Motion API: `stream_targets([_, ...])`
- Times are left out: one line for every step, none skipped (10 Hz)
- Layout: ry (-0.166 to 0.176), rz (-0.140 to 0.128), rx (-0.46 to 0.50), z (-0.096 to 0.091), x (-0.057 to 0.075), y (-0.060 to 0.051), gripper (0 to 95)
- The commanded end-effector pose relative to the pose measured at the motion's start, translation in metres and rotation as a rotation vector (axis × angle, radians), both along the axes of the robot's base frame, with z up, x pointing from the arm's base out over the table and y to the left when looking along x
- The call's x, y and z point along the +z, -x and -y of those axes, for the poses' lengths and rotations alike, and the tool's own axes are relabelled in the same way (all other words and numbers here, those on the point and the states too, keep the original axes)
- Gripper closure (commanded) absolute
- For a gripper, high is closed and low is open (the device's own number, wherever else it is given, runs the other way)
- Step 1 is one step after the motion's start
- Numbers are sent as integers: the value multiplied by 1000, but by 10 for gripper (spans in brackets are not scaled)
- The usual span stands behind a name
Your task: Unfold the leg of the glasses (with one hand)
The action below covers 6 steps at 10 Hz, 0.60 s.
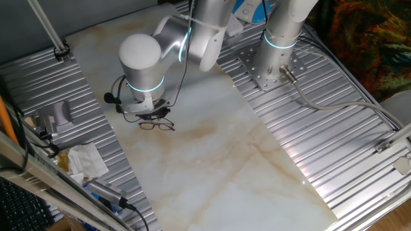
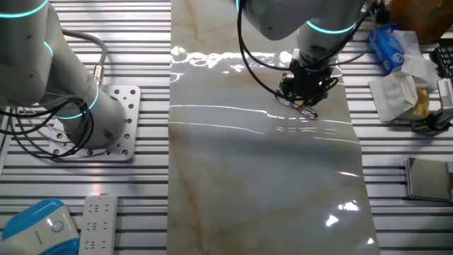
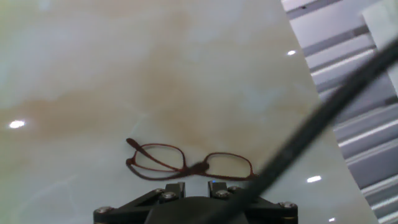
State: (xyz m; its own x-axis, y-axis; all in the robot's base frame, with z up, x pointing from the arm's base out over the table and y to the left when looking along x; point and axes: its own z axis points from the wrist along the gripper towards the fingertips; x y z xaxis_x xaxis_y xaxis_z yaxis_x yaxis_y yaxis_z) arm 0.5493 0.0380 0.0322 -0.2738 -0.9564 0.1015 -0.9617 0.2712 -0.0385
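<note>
From where the hand looks, the pincer sits low at the bottom edge, only its dark body and two screwed finger roots showing; the tips are out of sight, so I cannot tell whether they stand apart or together. Just beyond it lie the glasses, flat on the pale marbled bench. Their long axis runs side to side across the hand's line of sight, the two rounded lenses side by side, the bridge almost straight ahead of the pincer. A thin wire leg crosses the left lens at a slant, so that leg looks folded in. A blurred black cable cuts across the right of this view.

From one fixed side, the glasses rest on the bench just below the pincer, which hangs close over them or at their far rim; I cannot tell whether it touches. The frame's length runs roughly left to right there. To the left, off the marbled sheet, lies crumpled tissue.

From the other side, the pincer hovers over the glasses, near the right edge of the bench. Farther off, a second arm's base stands bolted down on the left.
</note>
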Motion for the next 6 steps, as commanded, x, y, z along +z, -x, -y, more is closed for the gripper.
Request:
stream_targets([8, 13, 57, 1, -1, 4, 760])
stream_targets([9, 18, 81, 1, -1, 5, 760])
stream_targets([12, 20, 103, 1, -1, 5, 760])
stream_targets([14, 26, 124, 1, -1, 5, 760])
stream_targets([14, 31, 146, 1, -2, 5, 760])
stream_targets([13, 37, 161, 1, -1, 5, 760])
